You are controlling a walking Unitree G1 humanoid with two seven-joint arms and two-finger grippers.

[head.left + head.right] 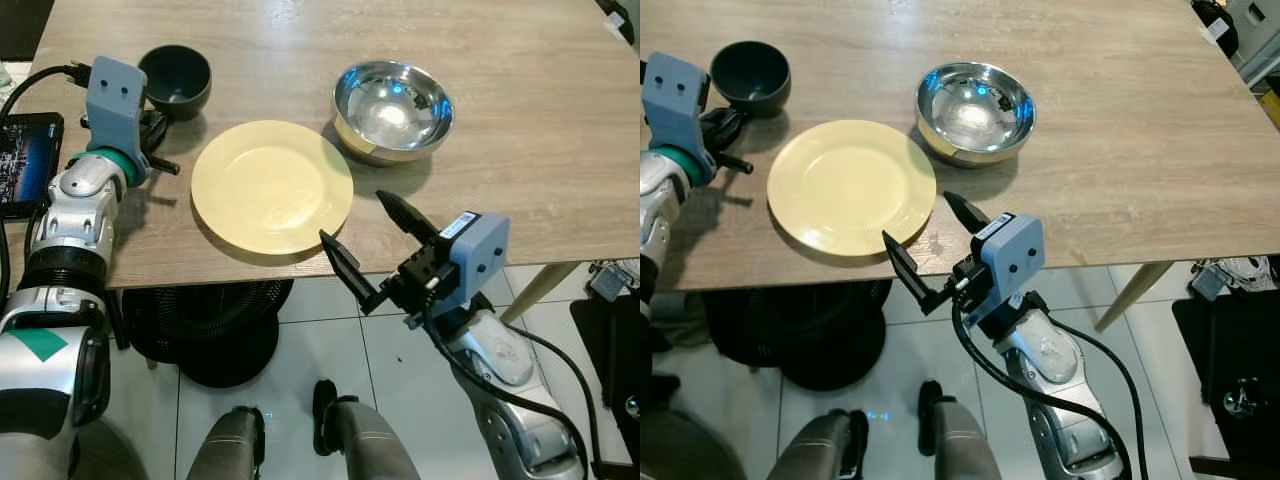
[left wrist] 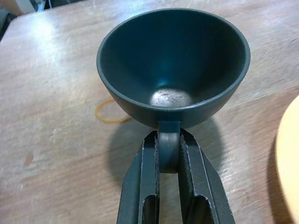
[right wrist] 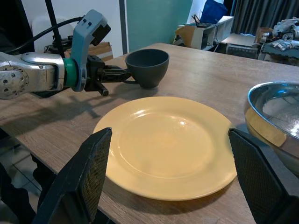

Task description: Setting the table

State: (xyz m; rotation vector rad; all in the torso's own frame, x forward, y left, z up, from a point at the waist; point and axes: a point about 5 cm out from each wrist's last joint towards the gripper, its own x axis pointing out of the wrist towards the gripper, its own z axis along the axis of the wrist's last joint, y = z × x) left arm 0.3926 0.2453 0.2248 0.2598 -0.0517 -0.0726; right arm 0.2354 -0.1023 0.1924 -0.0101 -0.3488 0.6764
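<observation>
**Dark cup held by its handle at the table's left end**

Dark cup (image 1: 175,80) sitting on the wooden table (image 1: 520,130), toward the robot's left, apart from the yellow plate (image 1: 271,186). Being gripped at its short handle by the left gripper (image 2: 169,156), both black fingers (image 2: 140,186) pressing in on either side of the handle. Possibly resting on the wood rather than lifted; hard to judge from the head views. Lying on the table just beyond the cup, a thin yellow rubber band (image 2: 108,113).

Sitting near the table's front edge, the yellow plate, its rim close to the steel bowl (image 1: 392,108) on the robot's right, whether touching or not being unclear. Standing upright and shining, the steel bowl.

Hovering at the table's front edge, just off the plate's near-right rim, the right gripper (image 1: 372,248), fingers spread wide and holding nothing, both finger tips reaching over the wood. Lying at the far left edge of the table, a dark tablet-like device (image 1: 25,160).
</observation>
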